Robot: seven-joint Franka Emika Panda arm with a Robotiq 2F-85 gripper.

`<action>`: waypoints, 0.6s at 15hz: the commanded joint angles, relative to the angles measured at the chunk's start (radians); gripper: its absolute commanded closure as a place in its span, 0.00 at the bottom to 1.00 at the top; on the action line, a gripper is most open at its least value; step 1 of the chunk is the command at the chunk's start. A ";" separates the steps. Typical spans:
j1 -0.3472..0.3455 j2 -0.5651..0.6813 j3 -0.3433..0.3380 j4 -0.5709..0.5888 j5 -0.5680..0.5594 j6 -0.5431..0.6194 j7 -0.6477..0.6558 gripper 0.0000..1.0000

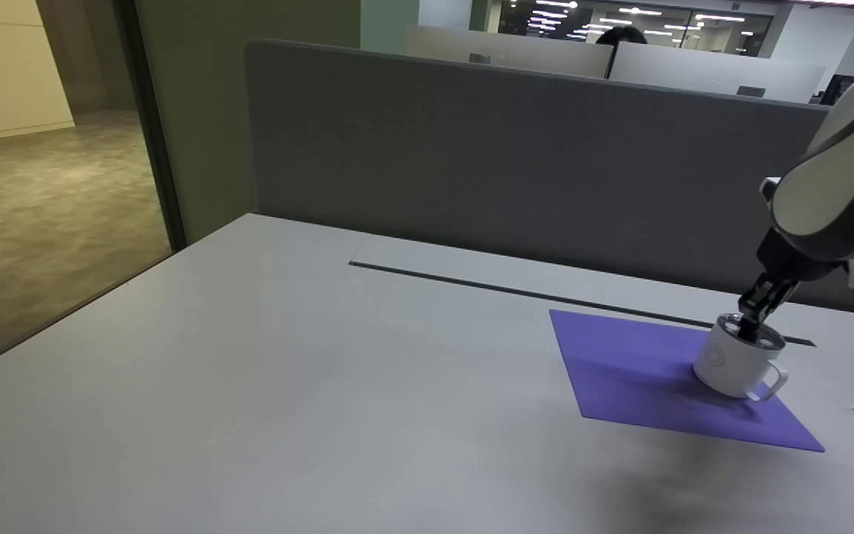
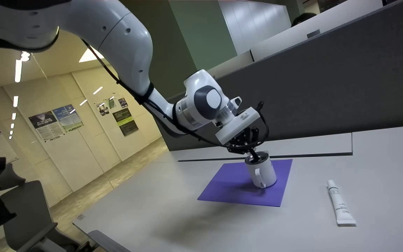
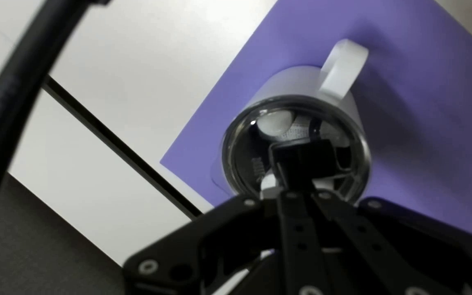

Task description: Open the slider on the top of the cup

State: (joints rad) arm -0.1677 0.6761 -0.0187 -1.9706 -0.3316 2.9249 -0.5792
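Observation:
The white cup [image 1: 727, 363] stands upright on a purple sheet in both exterior views [image 2: 265, 173]. Its handle [image 3: 344, 67] points toward the top of the wrist view. The cup has a clear, dark-looking round lid [image 3: 242, 157] with a shiny rim. My gripper [image 3: 305, 164] is shut, its dark fingertips pressed close together. They point down onto the middle of the lid and seem to touch it. In the exterior views the fingertips [image 1: 749, 330] [image 2: 255, 156] reach inside the lid's rim. The fingertips cover the lid's middle, so the slider is hidden or cannot be made out.
The purple sheet [image 1: 627, 363] lies on the white table [image 1: 286, 386]. A white tube [image 2: 339, 203] lies on the table beside the sheet. A grey partition [image 1: 508, 163] stands along the back edge, with a dark slot [image 1: 471, 283] in the table before it.

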 commanded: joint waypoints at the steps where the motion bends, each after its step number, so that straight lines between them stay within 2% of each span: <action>1: -0.172 -0.064 0.185 0.044 0.115 -0.127 -0.106 1.00; 2: -0.210 -0.081 0.229 0.068 0.164 -0.203 -0.153 1.00; 3: -0.213 -0.101 0.230 0.096 0.205 -0.289 -0.176 1.00; 4: -0.215 -0.121 0.226 0.112 0.239 -0.366 -0.205 0.74; 5: -0.198 -0.140 0.198 0.149 0.258 -0.451 -0.211 0.74; 7: -0.147 -0.172 0.122 0.201 0.242 -0.577 -0.184 0.60; 9: -0.127 -0.193 0.085 0.237 0.239 -0.655 -0.186 0.48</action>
State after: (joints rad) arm -0.3403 0.5059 0.1286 -1.7906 -0.0980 2.3785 -0.7703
